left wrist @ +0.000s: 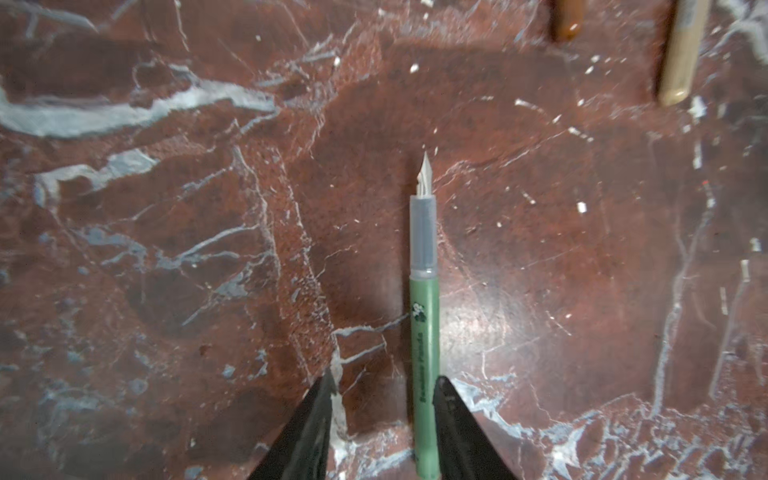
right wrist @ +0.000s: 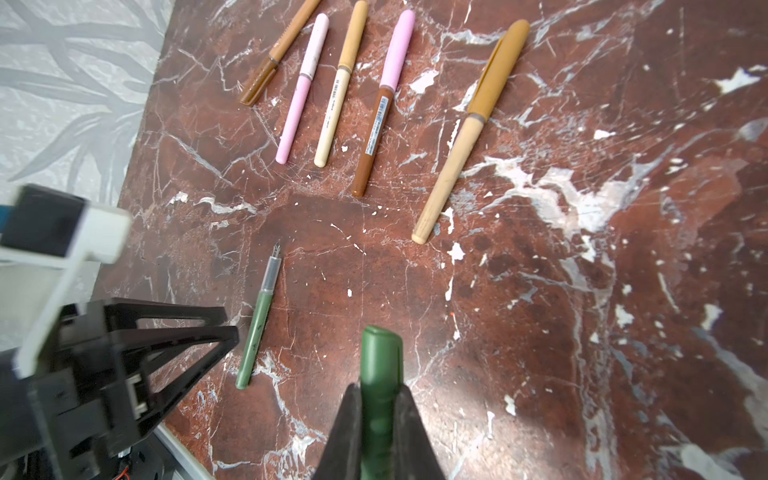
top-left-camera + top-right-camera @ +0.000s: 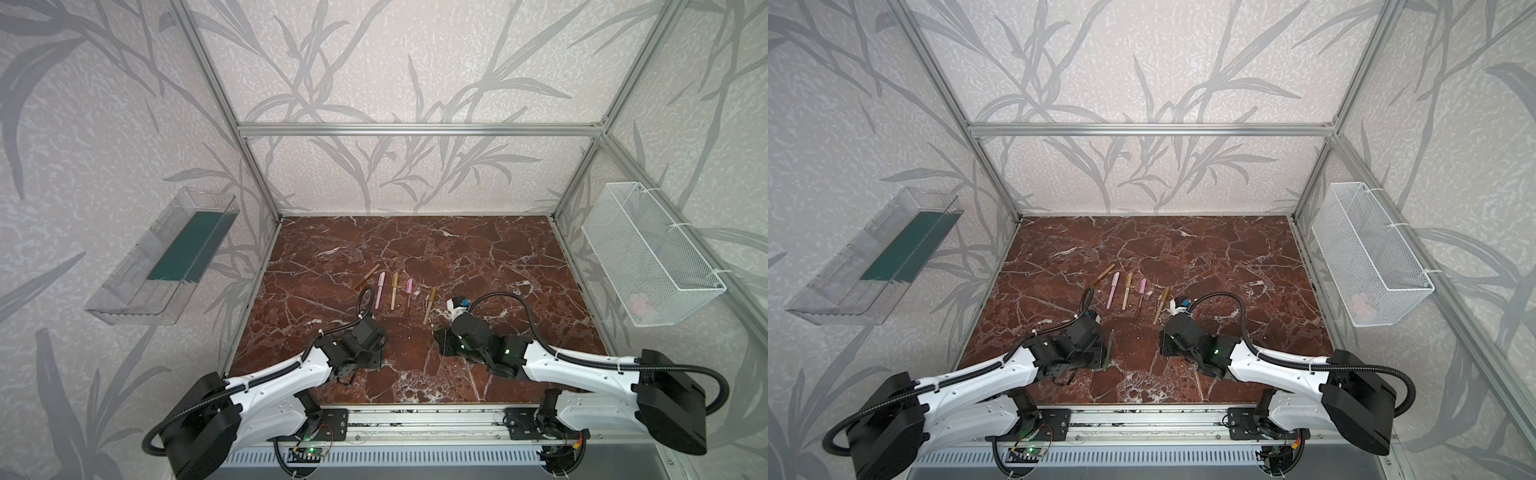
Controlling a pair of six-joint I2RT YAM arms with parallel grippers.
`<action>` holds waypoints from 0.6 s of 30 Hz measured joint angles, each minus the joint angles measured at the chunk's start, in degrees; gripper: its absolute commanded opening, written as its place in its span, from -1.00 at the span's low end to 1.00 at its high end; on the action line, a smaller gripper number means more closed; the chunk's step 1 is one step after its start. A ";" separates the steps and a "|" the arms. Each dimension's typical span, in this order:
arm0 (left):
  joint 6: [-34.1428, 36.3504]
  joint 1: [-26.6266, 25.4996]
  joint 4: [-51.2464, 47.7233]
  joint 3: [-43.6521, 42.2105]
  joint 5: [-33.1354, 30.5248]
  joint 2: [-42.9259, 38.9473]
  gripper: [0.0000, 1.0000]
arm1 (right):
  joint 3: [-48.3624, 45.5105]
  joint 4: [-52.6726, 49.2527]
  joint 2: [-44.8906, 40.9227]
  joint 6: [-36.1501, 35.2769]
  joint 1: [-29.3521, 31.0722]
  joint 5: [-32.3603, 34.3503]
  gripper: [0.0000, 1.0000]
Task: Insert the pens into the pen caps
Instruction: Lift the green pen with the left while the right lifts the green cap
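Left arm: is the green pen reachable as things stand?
Probably yes. The left gripper straddles the green pen, jaws open either side, nothing between. The capped pens lie farther off, and the right gripper, shut on the green cap, sits apart.

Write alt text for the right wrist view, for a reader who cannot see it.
The right end effector grips a green cap over a red marble table. An uncapped green pen lies nearby, close to the left end effector. Farther off, five capped pens in pink, tan and brown lie in a row.
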 measured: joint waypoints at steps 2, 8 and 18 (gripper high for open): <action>0.26 -0.09 0.55 1.01 -0.04 2.40 -0.22 | -1.40 1.25 -0.68 0.07 0.00 0.02 -1.00; 0.42 -2.27 0.59 3.04 -1.36 5.97 -0.21 | -2.10 2.23 -2.12 0.09 0.00 0.02 -1.00; 1.70 -7.67 -0.57 6.14 -3.69 -0.44 0.01 | -2.36 0.31 -1.51 4.00 -0.22 3.43 -1.00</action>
